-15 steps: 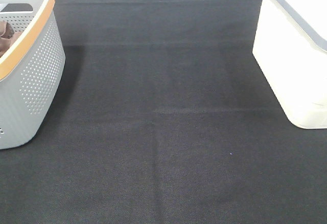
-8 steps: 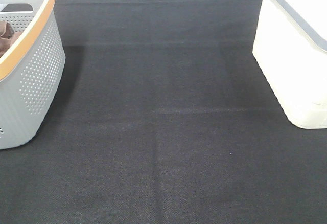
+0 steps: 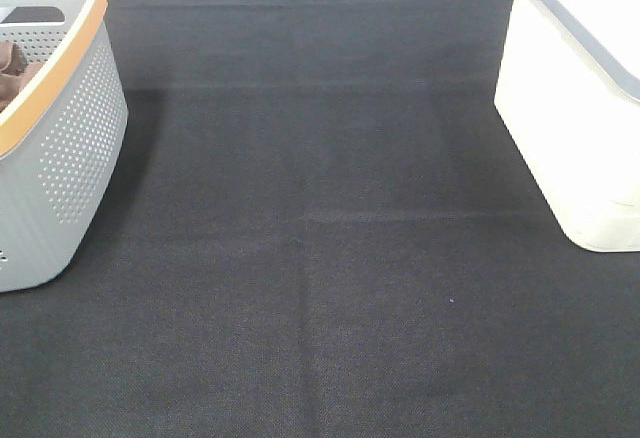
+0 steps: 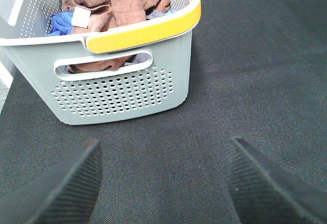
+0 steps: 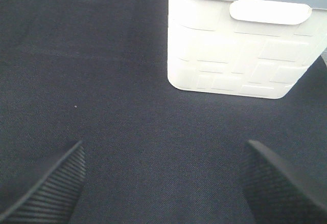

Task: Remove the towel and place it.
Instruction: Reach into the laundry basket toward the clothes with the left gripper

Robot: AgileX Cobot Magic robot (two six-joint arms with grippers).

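A reddish-brown towel [image 4: 120, 1] lies bunched over a blue cloth [image 4: 59, 23] in the grey basket [image 4: 122, 91] at the counter's [image 3: 320, 208] left. The left hand [image 4: 163, 144] hovers outside it, jaws apart and empty. A clean lift likely means clearing the yellow rim and pinching one raised fold. The right hand [image 5: 166, 144] gapes empty before the white bin [image 5: 230, 55]. The towel is plush and crumpled, its white tag showing.

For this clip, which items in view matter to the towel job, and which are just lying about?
Job: towel, grey basket holding it, left gripper open before it.
Lying about: blue cloth in the basket, white bin, black mat.
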